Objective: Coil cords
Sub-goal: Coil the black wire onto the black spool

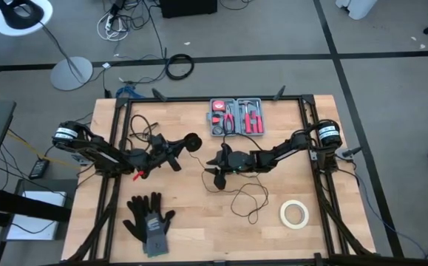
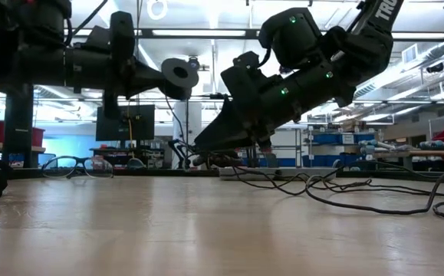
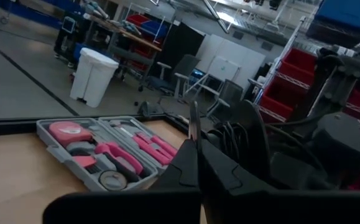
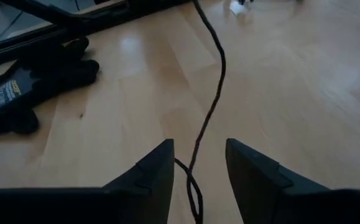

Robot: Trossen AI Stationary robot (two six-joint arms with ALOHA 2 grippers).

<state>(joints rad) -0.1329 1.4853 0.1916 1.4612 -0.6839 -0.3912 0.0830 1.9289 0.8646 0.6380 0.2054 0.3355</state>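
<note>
From overhead, an open grey plastic tool case [image 1: 237, 117] at twelve o'clock on the pale wooden table [image 1: 199, 229] holds red-handled pliers and screwdrivers and a round tape measure. The thin black cord [image 1: 249, 198] loops loosely just past centre toward five o'clock, running up to the right gripper [image 1: 216, 171] at mid-table. The left gripper [image 1: 178, 151] sits at nine o'clock of centre, beside a small round black disc [image 1: 193, 140]. A pair of black-and-grey work gloves [image 1: 149, 220] lies at seven o'clock, a white tape roll [image 1: 294, 213] at four o'clock.

At table height, the cord trails in low waves across the boards while the disc [image 2: 179, 73] hangs raised above them.

The left wrist camera shows the case's pink-red tools closely; its fingers [image 3: 189, 155] appear pressed together, though on what cannot be told.

The right wrist camera shows fingers [image 4: 156, 167] narrowly parted, the cord [image 4: 212, 99] running between them.
</note>
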